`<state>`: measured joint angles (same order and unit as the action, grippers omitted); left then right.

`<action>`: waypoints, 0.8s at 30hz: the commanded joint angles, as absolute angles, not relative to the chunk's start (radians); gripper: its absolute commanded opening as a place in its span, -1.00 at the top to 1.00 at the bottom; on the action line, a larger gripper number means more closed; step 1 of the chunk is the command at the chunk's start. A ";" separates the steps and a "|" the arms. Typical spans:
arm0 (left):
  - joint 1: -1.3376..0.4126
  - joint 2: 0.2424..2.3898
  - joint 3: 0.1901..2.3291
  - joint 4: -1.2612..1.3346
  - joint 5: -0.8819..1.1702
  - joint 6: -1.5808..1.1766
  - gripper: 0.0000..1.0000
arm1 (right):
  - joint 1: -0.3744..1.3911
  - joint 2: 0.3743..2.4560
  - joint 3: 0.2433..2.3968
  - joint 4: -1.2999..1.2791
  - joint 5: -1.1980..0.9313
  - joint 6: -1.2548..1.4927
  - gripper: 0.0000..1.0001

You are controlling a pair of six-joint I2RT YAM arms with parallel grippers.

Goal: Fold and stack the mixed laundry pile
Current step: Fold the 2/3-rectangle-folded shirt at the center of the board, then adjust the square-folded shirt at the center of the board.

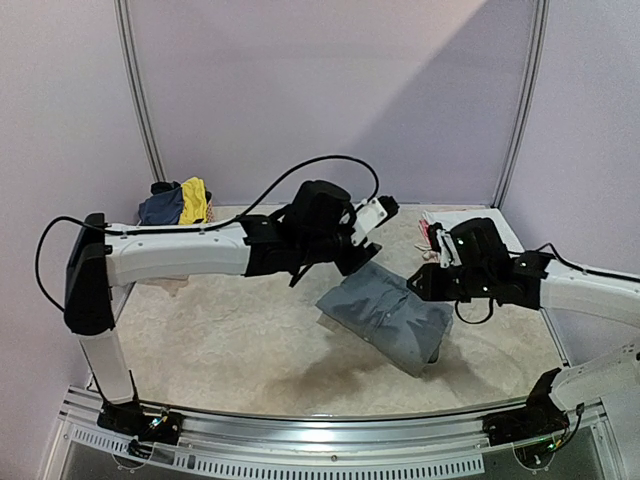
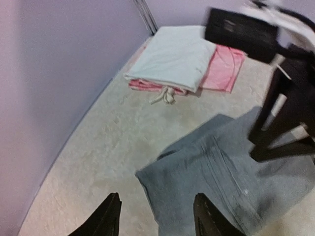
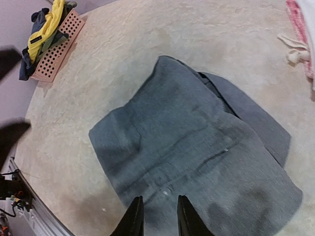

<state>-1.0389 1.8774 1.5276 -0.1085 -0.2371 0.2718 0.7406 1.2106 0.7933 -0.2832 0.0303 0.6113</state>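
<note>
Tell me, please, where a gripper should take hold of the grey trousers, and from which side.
Probably the corner of the folded grey trousers that shows leftmost in the right wrist view, approached low from the bare table beside it. The layers lie flat there with a free edge, so one finger could slide under them all.

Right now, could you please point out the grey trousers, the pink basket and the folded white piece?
grey trousers (image 3: 197, 162): right wrist view, middle of the top layer.
pink basket (image 3: 58, 51): right wrist view, its perforated side wall.
folded white piece (image 2: 172, 56): left wrist view, centre of its top face.
</note>
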 commanded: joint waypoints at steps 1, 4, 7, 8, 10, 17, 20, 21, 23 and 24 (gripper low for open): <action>-1.034 1.817 1.374 -0.167 -0.195 0.100 -0.01 | 0.683 1.405 0.924 -0.141 -0.281 0.522 0.56; -1.044 1.806 1.323 -0.165 -0.200 0.065 0.02 | 0.629 1.572 1.007 -0.112 -0.420 0.492 0.67; -1.053 1.810 1.295 -0.153 -0.196 0.045 0.03 | 0.580 1.696 1.085 -0.112 -0.509 0.468 0.76; -1.056 1.815 1.292 -0.150 -0.191 0.039 0.03 | 0.566 1.747 1.110 -0.118 -0.529 0.458 0.77; -1.065 1.828 1.291 -0.146 -0.189 0.029 0.03 | 0.536 1.811 1.155 -0.120 -0.571 0.441 0.79; -1.084 1.873 1.309 -0.134 -0.180 0.010 0.04 | 0.439 2.015 1.247 -0.072 -0.709 0.426 0.82; -1.087 1.896 1.320 -0.127 -0.174 0.008 0.04 | 0.422 2.087 1.272 -0.060 -0.733 0.426 0.83; -1.088 1.905 1.324 -0.124 -0.174 0.006 0.04 | 0.420 2.102 1.276 -0.057 -0.738 0.426 0.83; -1.088 1.923 1.335 -0.118 -0.178 0.005 0.04 | 0.416 2.145 1.283 -0.051 -0.744 0.426 0.84; -1.089 1.933 1.340 -0.114 -0.177 0.005 0.05 | 0.412 2.156 1.286 -0.049 -0.744 0.425 0.83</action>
<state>-1.0763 1.8847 1.3037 -0.1379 -0.1867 0.0212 0.4179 2.0922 1.2602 -0.0711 -0.6971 0.4404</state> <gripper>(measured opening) 0.480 0.083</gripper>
